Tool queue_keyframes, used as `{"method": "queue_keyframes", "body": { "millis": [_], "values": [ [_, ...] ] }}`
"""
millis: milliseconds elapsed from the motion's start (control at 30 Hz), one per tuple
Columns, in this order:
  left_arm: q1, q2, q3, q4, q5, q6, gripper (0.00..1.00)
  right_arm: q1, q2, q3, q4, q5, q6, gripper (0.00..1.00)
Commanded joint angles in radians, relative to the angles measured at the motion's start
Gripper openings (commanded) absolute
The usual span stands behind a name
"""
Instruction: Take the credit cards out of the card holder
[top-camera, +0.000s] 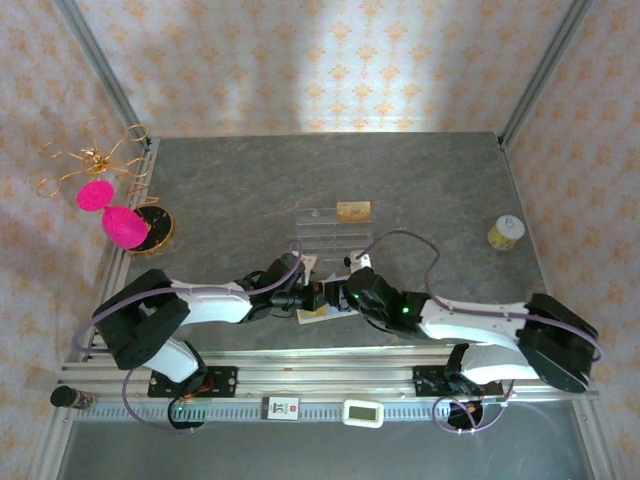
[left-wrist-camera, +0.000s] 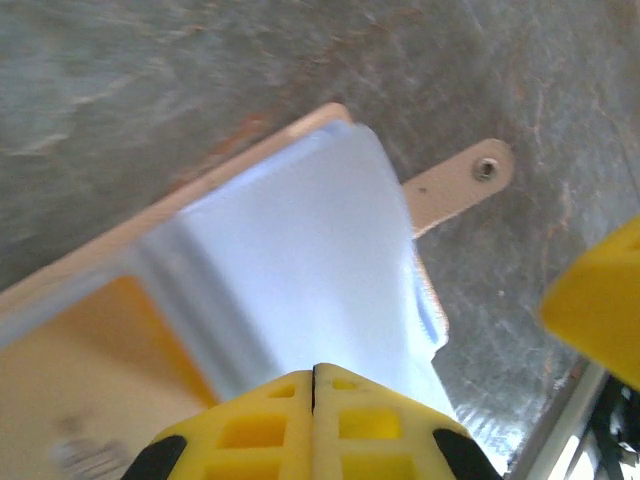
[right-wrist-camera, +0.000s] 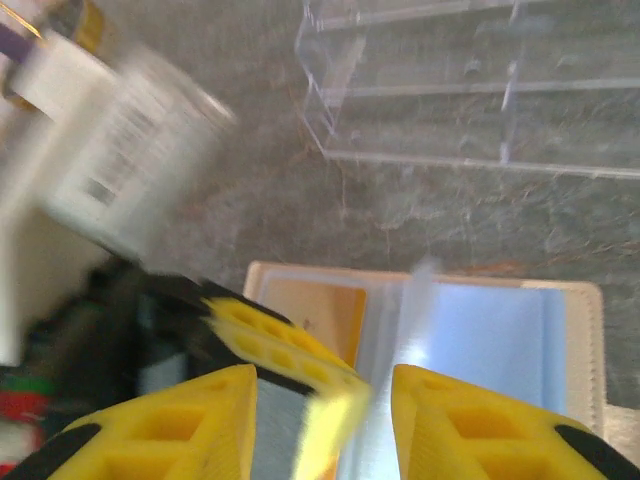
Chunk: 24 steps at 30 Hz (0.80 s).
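pale flap of card holder (left-wrist-camera: 290, 230) was pinched in closed left gripper (left-wrist-camera: 313, 388); right gripper (right-wrist-camera: 322, 400) jaws partly apart, empty; gold card (right-wrist-camera: 318, 300) lay just ahead of its fingertips

The beige-tan card holder (top-camera: 318, 314) (right-wrist-camera: 582, 345) is lying open on the surface, close to the middle of its near edge, its snap tab (left-wrist-camera: 457, 184) sticking out sideways. A gold-yellow card (right-wrist-camera: 316, 306) (left-wrist-camera: 95, 345) is sitting in one inner pocket, beside a pale bluish panel (left-wrist-camera: 300, 255) (right-wrist-camera: 490, 340) that is arching upward.
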Motion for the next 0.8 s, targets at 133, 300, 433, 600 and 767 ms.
{"method": "queue_keyframes", "body": {
  "millis": [133,300,433,600,767],
  "values": [
    [-0.036,0.149,0.121,0.010,0.069,0.024,0.04,-0.029,-0.163,-0.056,-0.121,0.083,0.106,0.37],
    [-0.020,-0.028,0.063,-0.032,-0.086,0.007,0.13,-0.063,-0.187,-0.049,-0.133,0.010,0.108,0.36],
    [0.077,-0.230,-0.081,-0.057,-0.152,-0.051,0.14,-0.113,-0.097,-0.006,-0.087,-0.187,0.059,0.30],
    [0.112,-0.274,-0.168,-0.058,-0.121,-0.052,0.15,-0.135,0.152,0.124,-0.075,-0.422,-0.011,0.22],
    [0.111,-0.208,-0.184,0.031,-0.087,-0.051,0.11,-0.140,0.294,0.197,-0.091,-0.469,-0.018,0.20]
  ]
}}
